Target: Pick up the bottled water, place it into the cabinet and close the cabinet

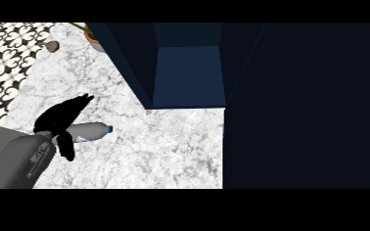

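The bottled water (92, 131), clear with a blue cap pointing right, lies on its side on the white marble counter (166, 147) at the lower left. My left hand (57, 118) comes in from the lower left and sits right at the bottle's base. Its fingers (78, 103) stretch straight up and to the right above the bottle, and the thumb (66, 149) hangs below it, so the bottle lies in the gap between them. The dark blue cabinet (189, 73) stands open at the centre top, its inside bare. My right hand does not show.
The cabinet's open door (296, 107) fills the right side as a large dark panel. A potted plant (94, 36) and a small brown object (52, 45) sit at the back left, beside a black-and-white patterned surface (16, 58).
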You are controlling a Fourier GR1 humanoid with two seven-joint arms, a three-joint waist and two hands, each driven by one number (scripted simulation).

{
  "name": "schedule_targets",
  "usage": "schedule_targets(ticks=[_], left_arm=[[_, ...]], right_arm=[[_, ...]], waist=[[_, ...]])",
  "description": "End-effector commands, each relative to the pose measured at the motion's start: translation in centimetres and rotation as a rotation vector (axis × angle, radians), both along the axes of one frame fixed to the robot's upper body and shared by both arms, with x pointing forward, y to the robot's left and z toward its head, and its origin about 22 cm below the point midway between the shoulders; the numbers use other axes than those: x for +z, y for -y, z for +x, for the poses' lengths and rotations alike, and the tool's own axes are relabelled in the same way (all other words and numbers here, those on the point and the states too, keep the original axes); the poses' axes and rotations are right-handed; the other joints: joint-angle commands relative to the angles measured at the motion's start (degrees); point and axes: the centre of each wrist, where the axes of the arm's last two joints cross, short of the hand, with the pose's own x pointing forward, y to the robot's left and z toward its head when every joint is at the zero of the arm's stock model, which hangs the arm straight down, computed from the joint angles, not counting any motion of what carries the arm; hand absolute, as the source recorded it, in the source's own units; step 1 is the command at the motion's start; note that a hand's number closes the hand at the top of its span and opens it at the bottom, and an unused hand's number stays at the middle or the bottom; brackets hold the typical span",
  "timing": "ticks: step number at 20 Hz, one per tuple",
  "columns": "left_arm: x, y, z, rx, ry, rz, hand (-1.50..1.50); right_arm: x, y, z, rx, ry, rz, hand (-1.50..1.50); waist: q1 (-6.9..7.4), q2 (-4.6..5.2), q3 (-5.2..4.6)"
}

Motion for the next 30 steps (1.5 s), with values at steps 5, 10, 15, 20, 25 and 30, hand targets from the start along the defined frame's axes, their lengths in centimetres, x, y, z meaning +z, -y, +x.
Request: schedule_targets(ticks=[5, 10, 15, 20, 25, 30], left_arm=[[-0.3, -4.3, -0.4, 0.122, -0.117, -0.100, -1.50], [-1.5, -6.4, -1.1, 0.143, -0.136, -0.141, -1.50], [-2.3, -7.2, -1.9, 0.156, -0.056, -0.161, 1.50], [-1.5, -8.2, -1.3, 0.189, -0.036, -0.237, 1.50], [-2.8, -8.6, -2.6, 0.215, -0.058, -0.315, 1.50], [-6.7, -2.5, -2.7, 0.286, 0.116, -0.719, 1.50]], right_arm=[[2.9, 0.5, -1.7, 0.006, 0.036, 0.014, -1.50], [1.4, -0.1, -1.9, 0.015, 0.024, 0.019, -1.50], [2.2, -0.2, -2.2, 0.015, 0.041, 0.034, -1.50], [2.9, -0.1, -2.0, 0.017, 0.035, 0.017, -1.50], [2.1, 0.3, -2.4, 0.007, 0.022, 0.011, -1.50], [0.2, 0.0, -2.3, -0.030, 0.024, 0.022, -1.50]], waist=[[-0.19, 0.05, 0.00], [-0.65, 0.13, -0.05], [-0.57, 0.17, -0.08], [0.02, 0.31, -0.07], [-0.30, 0.33, -0.08], [1.56, -0.36, -0.32]])
